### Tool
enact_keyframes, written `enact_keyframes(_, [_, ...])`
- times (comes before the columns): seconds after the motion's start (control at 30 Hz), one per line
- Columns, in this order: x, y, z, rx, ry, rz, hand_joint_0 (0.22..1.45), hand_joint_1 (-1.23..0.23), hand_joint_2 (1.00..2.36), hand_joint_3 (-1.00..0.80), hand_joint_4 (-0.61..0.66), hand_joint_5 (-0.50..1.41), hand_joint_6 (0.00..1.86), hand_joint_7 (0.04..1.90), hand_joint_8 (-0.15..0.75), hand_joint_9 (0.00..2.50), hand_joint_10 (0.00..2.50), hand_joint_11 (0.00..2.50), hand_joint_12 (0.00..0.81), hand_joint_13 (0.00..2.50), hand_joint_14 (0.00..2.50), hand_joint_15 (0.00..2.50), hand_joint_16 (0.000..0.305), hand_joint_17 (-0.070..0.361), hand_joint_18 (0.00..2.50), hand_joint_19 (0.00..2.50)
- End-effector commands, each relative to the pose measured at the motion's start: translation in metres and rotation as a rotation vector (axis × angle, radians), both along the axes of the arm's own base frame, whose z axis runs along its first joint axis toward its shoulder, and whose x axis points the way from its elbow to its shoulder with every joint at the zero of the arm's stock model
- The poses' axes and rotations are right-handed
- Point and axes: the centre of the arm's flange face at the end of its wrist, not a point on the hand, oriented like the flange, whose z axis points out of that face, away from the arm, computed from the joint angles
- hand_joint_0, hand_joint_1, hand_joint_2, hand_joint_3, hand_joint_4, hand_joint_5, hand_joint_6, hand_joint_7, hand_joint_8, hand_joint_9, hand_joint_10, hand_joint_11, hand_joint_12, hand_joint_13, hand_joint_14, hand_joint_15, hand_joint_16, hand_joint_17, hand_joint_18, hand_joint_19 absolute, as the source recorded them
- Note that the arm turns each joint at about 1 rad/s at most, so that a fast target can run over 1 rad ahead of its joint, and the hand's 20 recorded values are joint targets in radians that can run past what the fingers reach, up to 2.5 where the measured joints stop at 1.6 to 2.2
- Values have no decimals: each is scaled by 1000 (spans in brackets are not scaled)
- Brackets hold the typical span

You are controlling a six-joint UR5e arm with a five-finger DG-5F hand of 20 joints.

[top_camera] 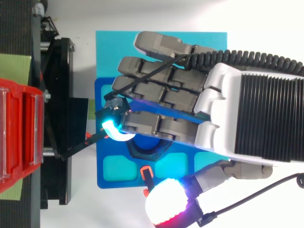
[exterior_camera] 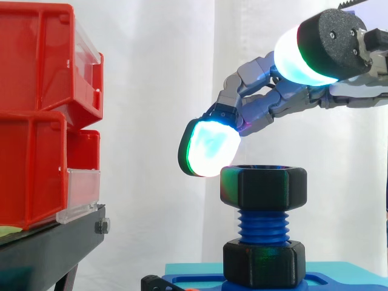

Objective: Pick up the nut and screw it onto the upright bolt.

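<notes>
Two red bins (exterior_camera: 36, 121) are stacked on the black stand (exterior_camera: 54, 242) at the left, each with a clear front plate. What they hold cannot be seen from the side. Beside the stand lies a blue base (exterior_camera: 339, 273). From above it has lighter square recesses (top_camera: 116, 167) along the edge on the thumb's side.

The blue bolt (exterior_camera: 264, 224) stands upright on this base, nearer that edge than the far one, with its long axis vertical. At its foot sits a black hex collar (exterior_camera: 264, 264). The black nut (exterior_camera: 264, 188) is on the top of the bolt, level, with its bore facing straight up. A few bare threads show between nut and collar.

The hand (top_camera: 223, 109) reaches in from the right, above the bolt and palm down, and holds nothing. Its fingers are loosely bent and spread wide from the thumb. One glowing fingertip (exterior_camera: 209, 148) hangs at the nut's upper left corner, on the bins' side. I cannot tell whether it touches the rim. The thumb pad (exterior_camera: 300, 54) is well above the nut. From above it lies past the base's edge.
</notes>
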Motion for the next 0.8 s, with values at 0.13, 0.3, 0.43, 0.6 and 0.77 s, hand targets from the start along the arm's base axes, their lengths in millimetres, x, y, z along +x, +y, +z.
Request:
enact_keyframes(0.13, [-1,0,-1,-1,6,3,504,-78,1000,-500,184,-112,503,834,216,532,0,0,270,434,0,0,31,70,107,0])
enact_keyframes(0.3, [-1,-4,0,-2,11,-1,506,-90,1000,-500,205,-107,503,879,221,555,0,0,269,459,0,0,31,69,135,0])
enact_keyframes(0.43, [-1,-7,-1,-2,12,-3,508,-103,1000,-500,218,-97,504,945,223,571,0,0,268,478,0,0,30,68,164,0])
enact_keyframes(0.6, [-2,-15,-2,-6,17,-12,511,-119,1000,-500,236,-89,504,1030,226,586,0,0,267,498,0,0,30,68,184,4])
enact_keyframes(0.77, [-3,-26,-3,-12,29,-21,513,-131,1000,-500,234,-75,504,1168,230,609,0,0,259,517,0,0,30,67,216,19])
